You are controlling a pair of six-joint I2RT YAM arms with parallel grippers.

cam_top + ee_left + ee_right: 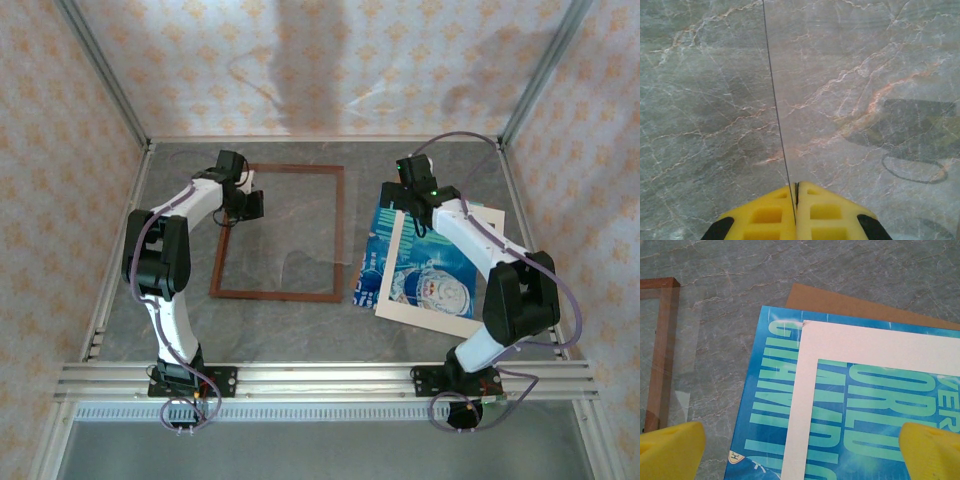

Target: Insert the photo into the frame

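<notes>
Top cam high, near edge, wrist cams close over table [280, 335]

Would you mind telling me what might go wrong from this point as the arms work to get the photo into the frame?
1. The cream mat lies on top of the photo, so the open right gripper above them may pinch or drag the mat along with it.
2. The left gripper appears shut on the thin edge of a clear pane by the frame; such a slim hold could slip or let the pane tilt.
</notes>
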